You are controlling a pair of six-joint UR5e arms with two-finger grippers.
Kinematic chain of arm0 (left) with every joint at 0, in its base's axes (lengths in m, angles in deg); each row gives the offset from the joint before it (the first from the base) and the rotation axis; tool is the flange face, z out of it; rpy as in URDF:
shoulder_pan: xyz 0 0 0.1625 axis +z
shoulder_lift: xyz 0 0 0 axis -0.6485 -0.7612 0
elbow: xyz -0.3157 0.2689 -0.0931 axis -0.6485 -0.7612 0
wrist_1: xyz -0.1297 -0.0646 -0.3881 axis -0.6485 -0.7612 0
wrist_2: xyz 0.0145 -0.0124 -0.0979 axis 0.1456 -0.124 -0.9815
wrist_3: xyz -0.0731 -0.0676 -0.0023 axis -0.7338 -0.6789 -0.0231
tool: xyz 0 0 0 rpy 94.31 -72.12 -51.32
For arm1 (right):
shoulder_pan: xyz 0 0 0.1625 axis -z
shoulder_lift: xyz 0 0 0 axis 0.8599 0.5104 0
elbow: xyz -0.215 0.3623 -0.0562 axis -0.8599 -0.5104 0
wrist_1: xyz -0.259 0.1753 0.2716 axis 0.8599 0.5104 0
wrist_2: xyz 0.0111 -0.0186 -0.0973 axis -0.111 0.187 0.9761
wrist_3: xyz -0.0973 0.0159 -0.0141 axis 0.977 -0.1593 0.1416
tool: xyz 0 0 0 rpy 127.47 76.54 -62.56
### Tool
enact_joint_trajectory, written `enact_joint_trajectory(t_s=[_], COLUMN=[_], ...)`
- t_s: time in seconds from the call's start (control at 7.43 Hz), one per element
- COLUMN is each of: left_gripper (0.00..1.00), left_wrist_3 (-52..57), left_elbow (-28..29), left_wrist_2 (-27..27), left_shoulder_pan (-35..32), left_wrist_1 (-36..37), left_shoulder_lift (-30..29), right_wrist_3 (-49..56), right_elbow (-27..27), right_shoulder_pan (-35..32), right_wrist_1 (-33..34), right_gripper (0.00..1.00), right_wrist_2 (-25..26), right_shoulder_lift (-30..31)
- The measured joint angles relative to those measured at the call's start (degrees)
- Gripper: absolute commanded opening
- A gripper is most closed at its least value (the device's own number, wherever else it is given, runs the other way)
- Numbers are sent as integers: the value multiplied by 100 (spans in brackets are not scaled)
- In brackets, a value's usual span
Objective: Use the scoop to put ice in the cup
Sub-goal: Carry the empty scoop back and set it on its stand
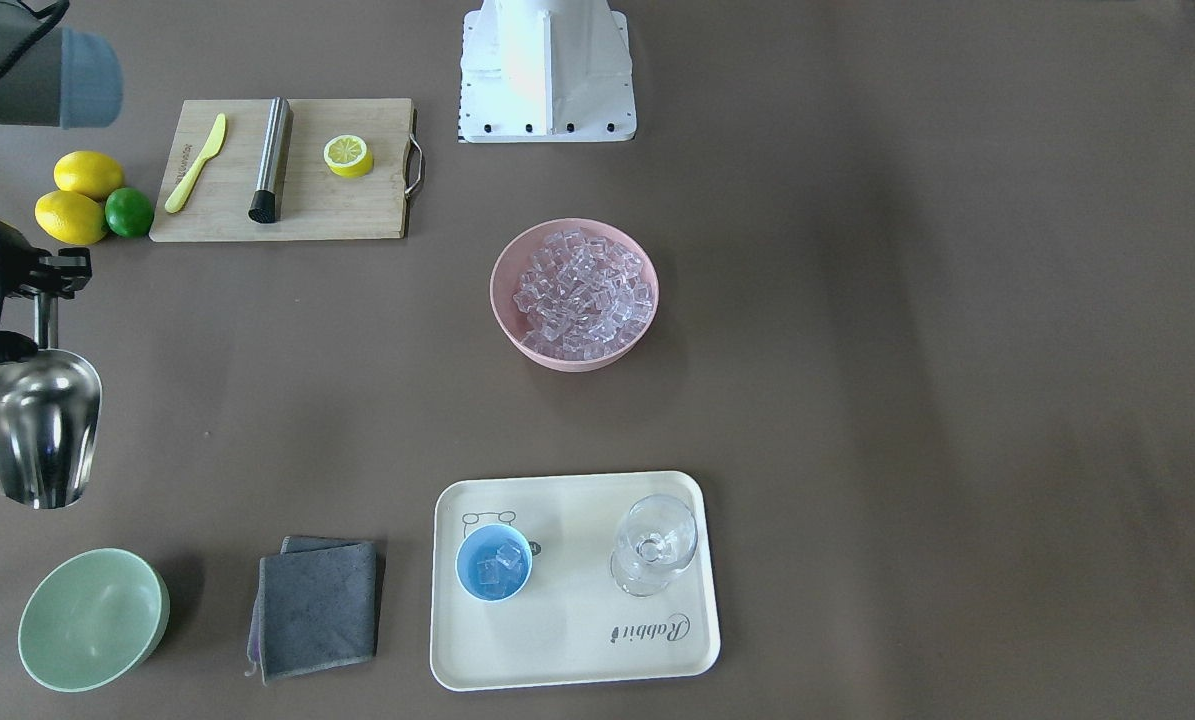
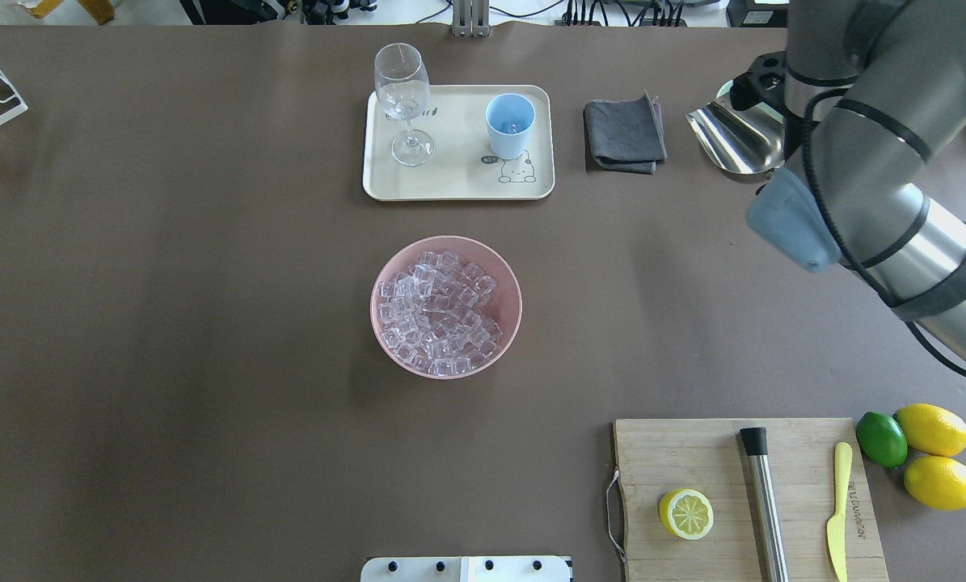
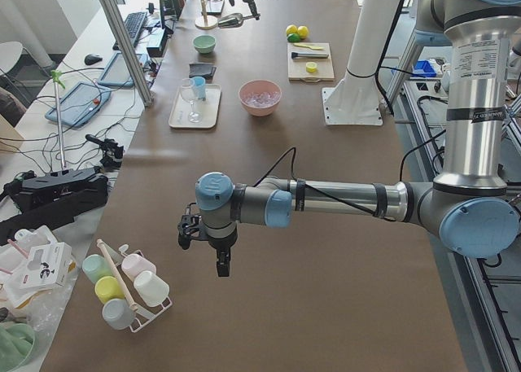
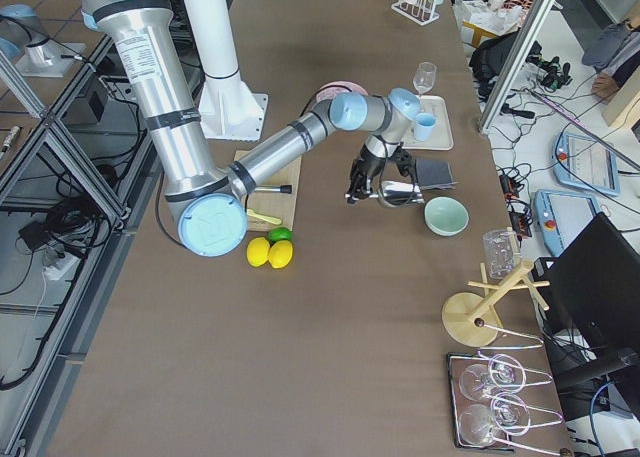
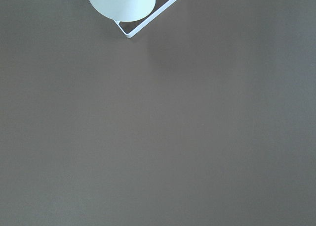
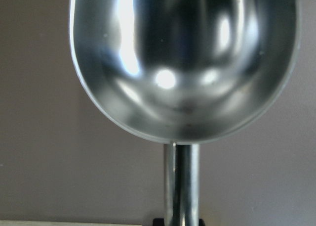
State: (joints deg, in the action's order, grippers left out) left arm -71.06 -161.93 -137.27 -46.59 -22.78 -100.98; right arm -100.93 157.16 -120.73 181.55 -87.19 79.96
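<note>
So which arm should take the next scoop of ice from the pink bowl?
Right. The right gripper grips the scoop by its handle, trough empty, and is nearer the pink bowl. The left gripper hangs far off at the end of the table, with no tool.

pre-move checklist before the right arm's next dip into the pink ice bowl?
1. Shiny steel scoop trough empty, ready to load: ok.
2. Right gripper jaws shut on scoop's rod handle: ok.
3. Pink round bowl heaped with clear ice cubes, bare table between it and scoop: ok.
4. Small light-blue cup upright on cream tray, few cubes inside, room left: ok.
5. Left gripper far off at table's end: ok; its jaws: cannot tell.
</note>
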Motion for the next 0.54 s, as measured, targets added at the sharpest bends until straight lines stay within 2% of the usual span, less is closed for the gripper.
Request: enact_joint_trajectory(t_s=[0.27, 0.54], left_gripper=[99, 99], left_wrist_3=[5, 19], left_elbow=[11, 21], left_wrist_2=[0, 0], left_shoulder_pan=[0, 0], left_wrist_1=[-5, -20], left_shoulder_lift=[0, 0], right_wrist_3=[-110, -289], right_elbow=[-284, -319], right_shoulder_pan=[-256, -295], right_wrist_1=[-982, -1476], right_gripper=[0, 0], right_wrist_2=[-439, -563], right_shoulder_lift=[807, 1204])
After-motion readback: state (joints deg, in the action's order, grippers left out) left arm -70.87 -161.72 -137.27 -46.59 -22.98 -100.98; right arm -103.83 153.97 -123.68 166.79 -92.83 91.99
